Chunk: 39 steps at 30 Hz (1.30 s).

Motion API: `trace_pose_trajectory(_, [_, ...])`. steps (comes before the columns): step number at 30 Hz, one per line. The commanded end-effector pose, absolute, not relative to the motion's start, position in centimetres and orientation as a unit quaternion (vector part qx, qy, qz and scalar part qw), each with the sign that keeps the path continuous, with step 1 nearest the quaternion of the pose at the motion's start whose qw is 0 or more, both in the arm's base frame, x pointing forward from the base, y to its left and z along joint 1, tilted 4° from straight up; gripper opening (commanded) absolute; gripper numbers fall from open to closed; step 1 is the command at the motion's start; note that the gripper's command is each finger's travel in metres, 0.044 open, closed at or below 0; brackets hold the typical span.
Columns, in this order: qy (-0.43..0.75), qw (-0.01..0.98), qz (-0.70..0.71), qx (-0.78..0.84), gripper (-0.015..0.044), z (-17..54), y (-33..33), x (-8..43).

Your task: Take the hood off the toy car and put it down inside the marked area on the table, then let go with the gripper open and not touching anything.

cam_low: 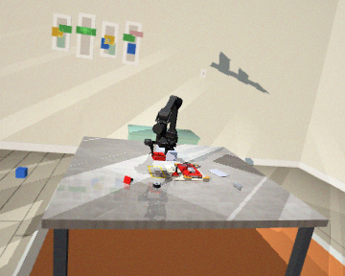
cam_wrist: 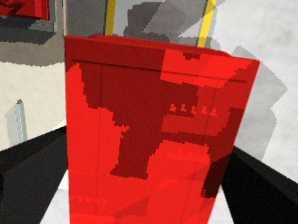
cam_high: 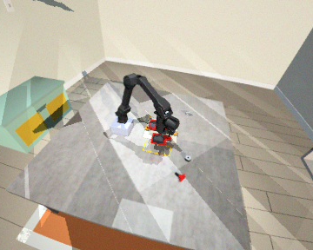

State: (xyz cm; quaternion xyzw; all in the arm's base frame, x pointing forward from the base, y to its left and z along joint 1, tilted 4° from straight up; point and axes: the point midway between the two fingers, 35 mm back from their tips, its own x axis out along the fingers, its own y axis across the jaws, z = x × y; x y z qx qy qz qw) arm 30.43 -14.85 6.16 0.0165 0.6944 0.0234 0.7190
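Grey tabletop (cam_high: 76,161) (cam_low: 180,211); red car hood (cam_low: 158,156) (cam_wrist: 145,135), clamped in hand (cam_high: 165,130) (cam_low: 159,149) (cam_wrist: 148,141), aloft, long axis pointing away between fingers, yellow outlined area (cam_high: 156,154) (cam_low: 156,177) (cam_wrist: 203,30) ahead

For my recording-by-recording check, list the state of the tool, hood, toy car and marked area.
Tool: closed on the hood.
Hood: off the car, held above the table.
Toy car: hoodless.
Marked area: hood not set down there.
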Motion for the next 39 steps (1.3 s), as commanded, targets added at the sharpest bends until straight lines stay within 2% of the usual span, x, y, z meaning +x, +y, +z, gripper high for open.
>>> trace_pose_trajectory(1, [0.699,0.715,0.026,0.015,0.0000,5.4,-14.8,30.2])
trace_pose_trajectory(39, [0.699,0.715,0.026,0.015,0.0000,1.7,-14.6,30.3])
